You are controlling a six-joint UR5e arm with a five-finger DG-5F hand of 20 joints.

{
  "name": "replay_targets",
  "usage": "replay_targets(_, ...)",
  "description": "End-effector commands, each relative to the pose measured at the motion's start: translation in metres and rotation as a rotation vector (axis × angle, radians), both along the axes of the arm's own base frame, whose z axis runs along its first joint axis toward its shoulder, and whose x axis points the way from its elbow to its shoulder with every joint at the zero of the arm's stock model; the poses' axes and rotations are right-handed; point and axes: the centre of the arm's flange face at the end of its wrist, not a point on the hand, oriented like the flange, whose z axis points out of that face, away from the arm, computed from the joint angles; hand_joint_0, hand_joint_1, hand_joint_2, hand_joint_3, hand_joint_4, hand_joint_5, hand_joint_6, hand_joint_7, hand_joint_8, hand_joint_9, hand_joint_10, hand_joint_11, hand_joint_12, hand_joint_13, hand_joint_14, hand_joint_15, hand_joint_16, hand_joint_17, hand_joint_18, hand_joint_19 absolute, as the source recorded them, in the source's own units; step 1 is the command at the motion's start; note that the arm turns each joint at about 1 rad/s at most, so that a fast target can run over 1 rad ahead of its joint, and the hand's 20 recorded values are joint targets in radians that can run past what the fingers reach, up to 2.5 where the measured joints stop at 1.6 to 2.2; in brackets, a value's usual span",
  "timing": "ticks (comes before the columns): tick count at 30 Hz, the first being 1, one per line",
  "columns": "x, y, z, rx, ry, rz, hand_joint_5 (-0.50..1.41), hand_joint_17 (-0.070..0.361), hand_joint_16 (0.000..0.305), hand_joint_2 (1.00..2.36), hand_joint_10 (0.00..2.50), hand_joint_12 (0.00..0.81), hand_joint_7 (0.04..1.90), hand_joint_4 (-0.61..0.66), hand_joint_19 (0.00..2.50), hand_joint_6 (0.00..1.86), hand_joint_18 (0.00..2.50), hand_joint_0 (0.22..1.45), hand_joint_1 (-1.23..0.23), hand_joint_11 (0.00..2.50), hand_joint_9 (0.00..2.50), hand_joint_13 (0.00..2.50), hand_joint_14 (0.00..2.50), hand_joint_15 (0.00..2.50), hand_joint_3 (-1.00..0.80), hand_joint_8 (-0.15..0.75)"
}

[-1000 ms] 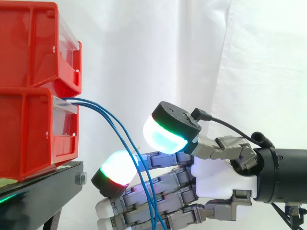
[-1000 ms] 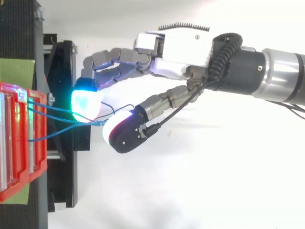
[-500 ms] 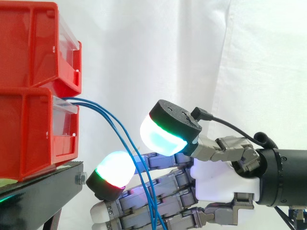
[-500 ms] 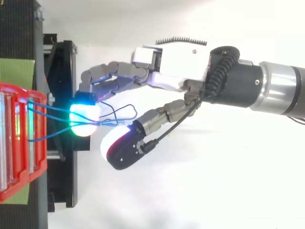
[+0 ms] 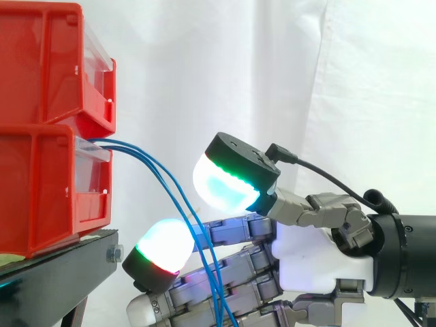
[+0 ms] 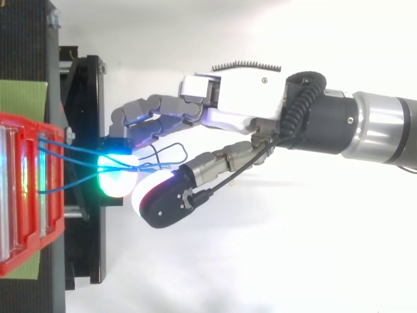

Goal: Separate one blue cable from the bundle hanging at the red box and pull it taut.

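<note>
Two red bins stacked on the black bench. One hand. Three blue cables leave the lower bin's front and head right. They arc down, long axis slanting down-right, slack and curved. They pass through the gap between thumb pad and fingers. Fingers nearly straight, close together, thumb raised above them, nothing pinched. Small cable loop just beside the fingers in the top view.
</note>
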Motion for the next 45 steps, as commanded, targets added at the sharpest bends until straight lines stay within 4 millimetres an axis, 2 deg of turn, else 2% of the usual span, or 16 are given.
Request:
replay_targets(1,0.0,-0.001,0.0,0.001,0.002,0.0,-0.14,0.068,0.03,1.0,0.01,0.301,1.2,0.26,0.04,0.5,0.44,0.55,-0.58,0.22,0.6,0.57,0.01,0.14,-0.5,0.335)
replay_targets(13,0.0,-0.009,0.002,-0.005,-0.006,0.032,-0.14,0.065,0.029,1.0,0.01,0.292,1.31,0.22,0.06,0.51,0.45,0.59,-0.55,0.24,0.62,0.58,0.01,0.15,-0.44,0.333)
replay_targets(23,-0.005,-0.016,0.021,-0.032,-0.002,0.023,-0.15,0.065,0.029,1.01,0.01,0.295,1.22,0.21,0.06,0.6,0.46,0.6,-0.53,0.27,0.64,0.6,0.01,0.15,-0.43,0.339)
replay_targets(25,-0.007,-0.016,0.027,-0.038,0.003,0.023,-0.16,0.065,0.029,1.01,0.01,0.294,1.16,0.21,0.05,0.66,0.47,0.6,-0.54,0.28,0.65,0.6,0.01,0.16,-0.43,0.342)
replay_targets(28,-0.009,-0.016,0.036,-0.042,0.004,0.021,-0.18,0.066,0.029,1.01,0.01,0.296,1.08,0.19,0.07,0.77,0.49,0.62,-0.58,0.29,0.66,0.62,0.01,0.16,-0.38,0.343)
replay_targets(35,-0.013,-0.017,0.044,-0.046,0.023,0.018,-0.21,0.074,0.033,1.02,0.01,0.316,1.11,0.23,0.12,0.87,0.52,0.61,-0.66,0.36,0.67,0.64,0.01,0.2,-0.24,0.348)
replay_targets(36,-0.014,-0.015,0.042,-0.048,0.038,0.022,-0.22,0.074,0.033,1.02,0.01,0.318,1.1,0.22,0.12,0.88,0.53,0.61,-0.71,0.37,0.67,0.64,0.01,0.19,-0.23,0.351)
replay_targets(39,-0.014,-0.014,0.043,-0.048,0.039,0.022,-0.22,0.075,0.033,1.01,0.01,0.324,1.11,0.23,0.12,0.91,0.55,0.63,-0.78,0.39,0.67,0.65,0.01,0.2,-0.3,0.352)
replay_targets(45,-0.015,-0.013,0.043,-0.049,0.041,0.023,-0.19,0.074,0.033,1.0,0.01,0.326,1.18,0.25,0.13,0.91,0.56,0.61,-0.77,0.44,0.72,0.67,0.01,0.21,-0.5,0.355)
